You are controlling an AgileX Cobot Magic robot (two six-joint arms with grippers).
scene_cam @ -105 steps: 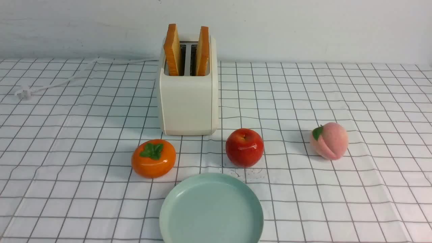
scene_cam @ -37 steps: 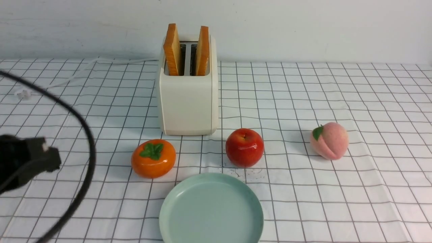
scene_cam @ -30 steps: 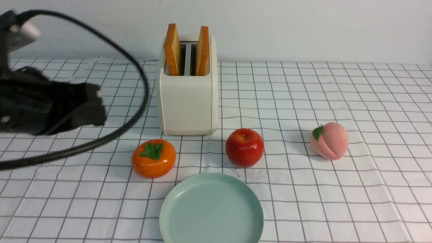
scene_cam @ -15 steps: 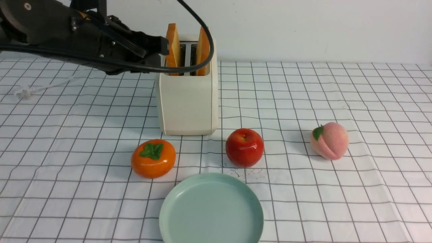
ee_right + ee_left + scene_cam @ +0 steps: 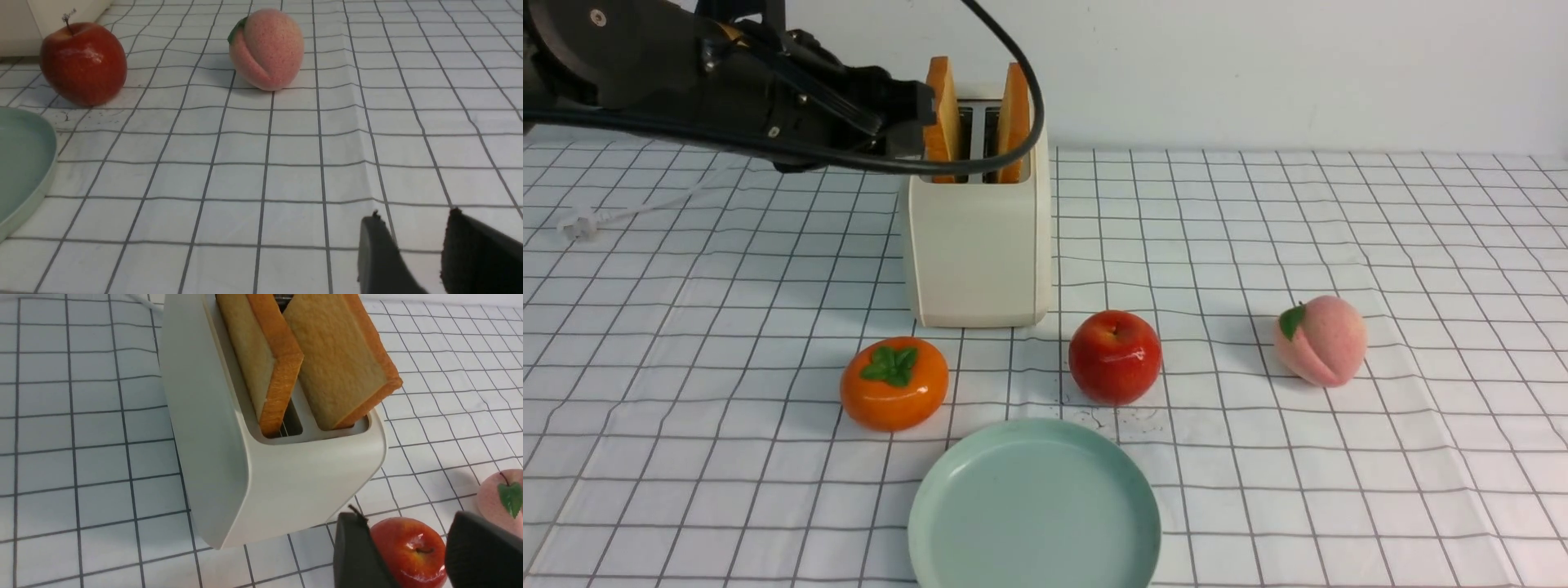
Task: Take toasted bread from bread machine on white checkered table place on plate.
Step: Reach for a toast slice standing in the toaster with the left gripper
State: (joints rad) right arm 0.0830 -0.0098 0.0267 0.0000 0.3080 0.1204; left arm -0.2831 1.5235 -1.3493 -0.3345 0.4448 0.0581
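Observation:
The cream-white bread machine stands at the back middle of the white checkered table. Two slices of toasted bread stick up from its slots, one on the left and one on the right. My left gripper hovers open beside the top of the left slice, holding nothing. In the left wrist view its gripper is above and to one side of the bread machine and the slices. The mint-green plate lies bare at the front. My right gripper is open low over the cloth.
An orange persimmon and a red apple sit between the bread machine and the plate. A pink peach lies to the right. The white cord and plug trail at the back left. The left arm's black cable loops over the bread machine.
The left arm came in from the left, rose and reached the top left of the bread machine, and its jaws have opened. Toast, plate and fruit have not moved.

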